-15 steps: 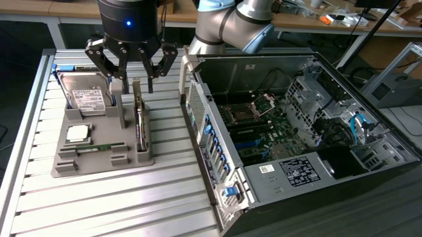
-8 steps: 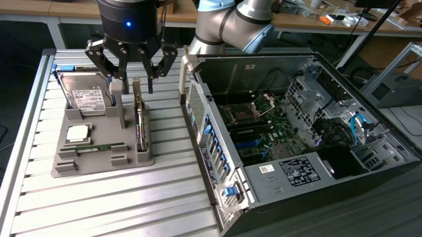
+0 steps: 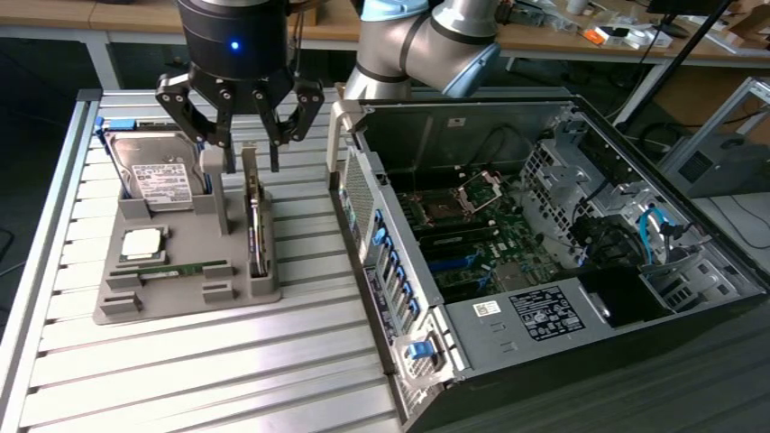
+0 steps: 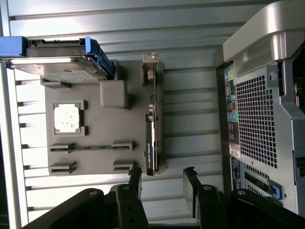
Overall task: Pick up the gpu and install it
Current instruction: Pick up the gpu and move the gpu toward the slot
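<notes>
Hovering released over the gpu [image 3: 255,225], which stands edge-up in the grey holder [image 3: 180,293], the tool [image 3: 247,149] holds nothing; pickup and installation are not yet done.

Robotics lab, slatted metal bench [image 3: 241,361], cluttered worktables [image 3: 626,41] behind, opened computer case [image 3: 517,311]

One gpu [image 3: 255,225], one hard drive [image 3: 162,171], one processor [image 3: 142,242], one memory stick [image 3: 180,268].

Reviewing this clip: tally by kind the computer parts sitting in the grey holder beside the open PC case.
hard drive: 1
processor chip: 1
memory stick: 1
gpu: 1
Total: 4
</notes>
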Controlling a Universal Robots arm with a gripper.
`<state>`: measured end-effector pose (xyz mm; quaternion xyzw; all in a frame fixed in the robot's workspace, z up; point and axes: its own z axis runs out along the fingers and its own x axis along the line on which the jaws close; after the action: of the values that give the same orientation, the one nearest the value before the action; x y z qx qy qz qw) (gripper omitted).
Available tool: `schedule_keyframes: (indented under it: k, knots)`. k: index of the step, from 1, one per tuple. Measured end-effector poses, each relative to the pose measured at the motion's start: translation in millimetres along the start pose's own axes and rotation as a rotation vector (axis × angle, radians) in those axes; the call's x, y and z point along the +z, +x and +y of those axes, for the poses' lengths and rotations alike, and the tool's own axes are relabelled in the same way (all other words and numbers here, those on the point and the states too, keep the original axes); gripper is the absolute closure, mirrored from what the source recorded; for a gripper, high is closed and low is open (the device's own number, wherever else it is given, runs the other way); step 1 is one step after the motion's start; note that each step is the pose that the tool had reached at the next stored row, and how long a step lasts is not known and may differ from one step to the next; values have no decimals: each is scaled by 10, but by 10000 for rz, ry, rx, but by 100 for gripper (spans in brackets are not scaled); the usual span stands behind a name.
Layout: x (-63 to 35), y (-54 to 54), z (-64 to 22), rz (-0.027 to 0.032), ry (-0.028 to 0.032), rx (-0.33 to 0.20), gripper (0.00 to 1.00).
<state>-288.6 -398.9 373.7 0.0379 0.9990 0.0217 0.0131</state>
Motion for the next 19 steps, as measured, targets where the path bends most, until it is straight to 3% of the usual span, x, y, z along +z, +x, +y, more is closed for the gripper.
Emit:
schedule_keyframes:
  k: [19]
  knots:
    - [38, 1, -2, 0, 0, 0, 52]
